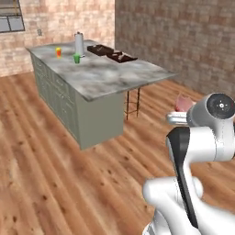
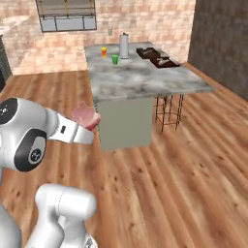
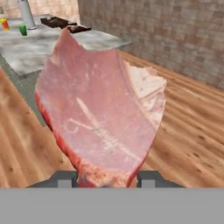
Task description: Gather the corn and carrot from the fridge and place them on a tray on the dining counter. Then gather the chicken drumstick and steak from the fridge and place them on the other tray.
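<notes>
I am carrying the steak [image 3: 100, 109] in the tool [image 3: 107, 178], whose two tips are pinching the meat's lower edge with the slab standing up between them. The hold is only along that edge, so I reckon a sharp base turn could be swinging it loose onto the wood floor [image 1: 55, 183]. Farther off, the bench [image 2: 140, 77] is waiting with two dark trays [image 2: 157, 56] at its far end, to the right of the green cup [image 2: 115, 59], orange cup [image 2: 103, 51] and grey jug [image 2: 124, 46].

I can read no text, label, brand or number anywhere here. The far surface [image 1: 105, 75] and the brick walls [image 1: 183, 41] carry no writing.
</notes>
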